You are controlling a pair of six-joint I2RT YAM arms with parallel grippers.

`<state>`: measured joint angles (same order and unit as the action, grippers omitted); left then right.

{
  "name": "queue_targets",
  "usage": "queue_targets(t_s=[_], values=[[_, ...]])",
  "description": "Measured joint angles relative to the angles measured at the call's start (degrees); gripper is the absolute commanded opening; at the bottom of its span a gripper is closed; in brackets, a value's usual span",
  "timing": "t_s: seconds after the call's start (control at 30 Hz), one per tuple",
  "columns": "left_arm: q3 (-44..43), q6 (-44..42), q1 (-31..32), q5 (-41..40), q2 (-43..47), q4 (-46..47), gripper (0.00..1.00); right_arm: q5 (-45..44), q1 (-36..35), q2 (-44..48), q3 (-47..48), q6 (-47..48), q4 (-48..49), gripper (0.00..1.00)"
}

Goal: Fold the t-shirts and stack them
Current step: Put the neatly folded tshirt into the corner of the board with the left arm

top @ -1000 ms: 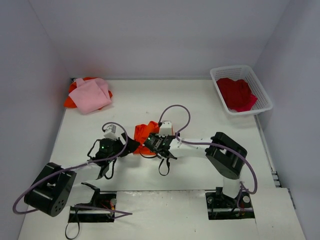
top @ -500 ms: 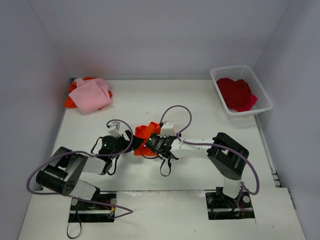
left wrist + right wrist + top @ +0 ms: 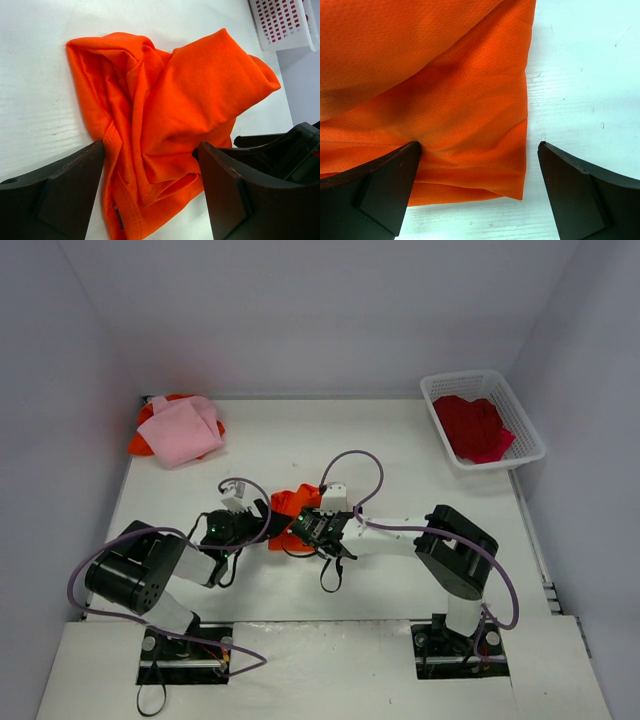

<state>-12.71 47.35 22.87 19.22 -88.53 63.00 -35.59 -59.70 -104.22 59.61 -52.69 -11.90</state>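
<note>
A bright orange t-shirt lies crumpled on the white table between my two grippers. In the left wrist view its bunched folds fill the gap between my left gripper's wide-apart fingers, cloth touching both pads. My left gripper is open, low on the table at the shirt's left side. My right gripper is open at the shirt's right side. A flat edge of the cloth lies between its fingers. A pale pink t-shirt lies at the back left. A crimson t-shirt lies in the basket.
The white lattice basket stands at the back right near the wall. Orange cloth shows from under the pink shirt. White walls close in the table on three sides. Purple cables loop over both arms.
My left arm has swung its elbow in and pushed its gripper to the right, up to the orange shirt. Its jaws have narrowed slightly. The right arm has barely moved.
</note>
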Motion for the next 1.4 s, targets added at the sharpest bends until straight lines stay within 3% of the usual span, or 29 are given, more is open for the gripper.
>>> queue_targets(t_s=[0.57,1.0,1.4], values=[[-3.56,-0.72,7.13,-1.64,-6.56,3.78,0.66,-0.20,0.00,0.00,0.00,0.22,-0.33,1.00],[-6.75,-0.66,10.10,-4.55,-11.43,5.25,0.44,-0.24,0.07,0.37,-0.11,0.26,-1.27,1.00],[-8.11,0.00,12.24,-6.69,-14.23,5.88,0.01,-0.26,0.15,0.94,-1.05,0.00,-0.85,1.00]])
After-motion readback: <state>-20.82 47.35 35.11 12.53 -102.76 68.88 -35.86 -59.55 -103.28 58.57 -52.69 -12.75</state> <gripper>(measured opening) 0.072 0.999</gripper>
